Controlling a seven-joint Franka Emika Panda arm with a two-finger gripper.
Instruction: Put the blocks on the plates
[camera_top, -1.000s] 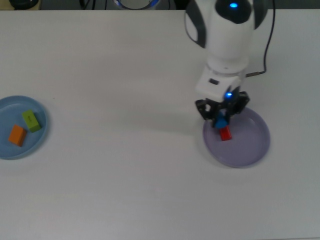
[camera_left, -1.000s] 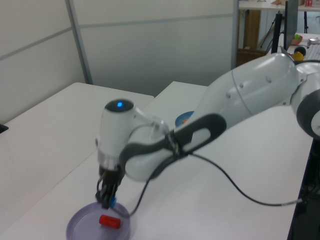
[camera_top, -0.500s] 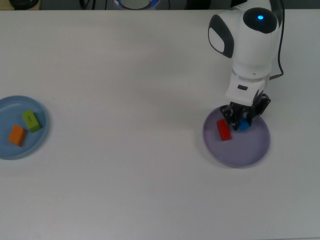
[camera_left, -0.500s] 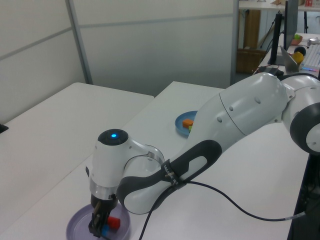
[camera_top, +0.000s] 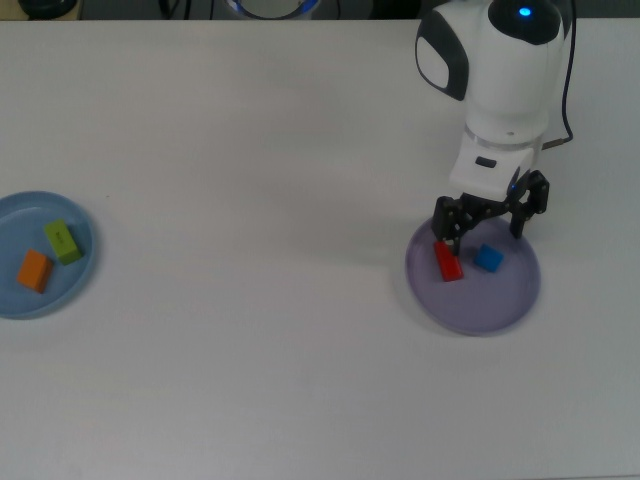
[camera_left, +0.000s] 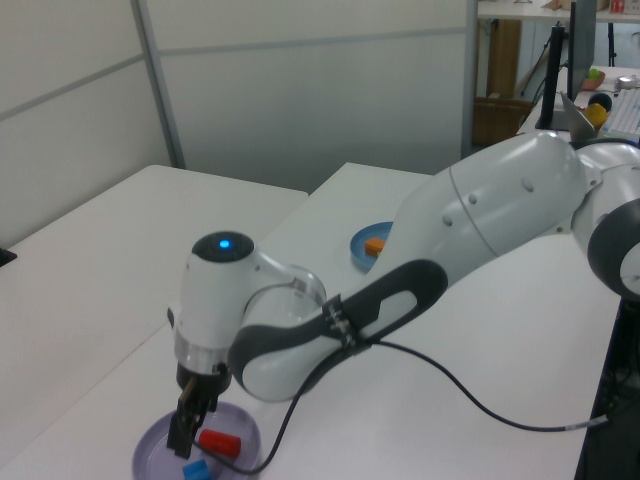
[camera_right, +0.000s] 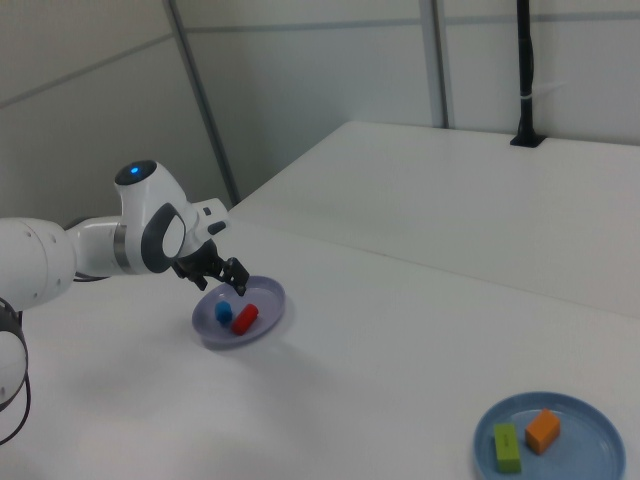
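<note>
While the white robot arm (camera_top: 500, 70) reaches over the white bench (camera_top: 250, 150), its black two-finger claw (camera_top: 490, 222) hangs just above the pale lavender round plastic plate (camera_top: 500, 305) with its fingers spread apart and nothing between them. Directly beneath the claw, the small blue block (camera_top: 487, 258) lies on the plate's floor, free of both fingers. Just beside it, toward the top view's left, the elongated red block (camera_top: 447, 260) also rests on the lavender plate, close to the claw's finger on that side; whether they touch I cannot tell. In the left view the claw (camera_left: 190, 425) sits over the plate's far side, with the red block (camera_left: 220, 443) and blue block (camera_left: 196, 469) below it, nearer the camera. Well apart, at the top view's left edge, the light blue round plastic plate (camera_top: 15, 215) carries the lime green block (camera_top: 62, 241) and the orange block (camera_top: 34, 271), side by side.
</note>
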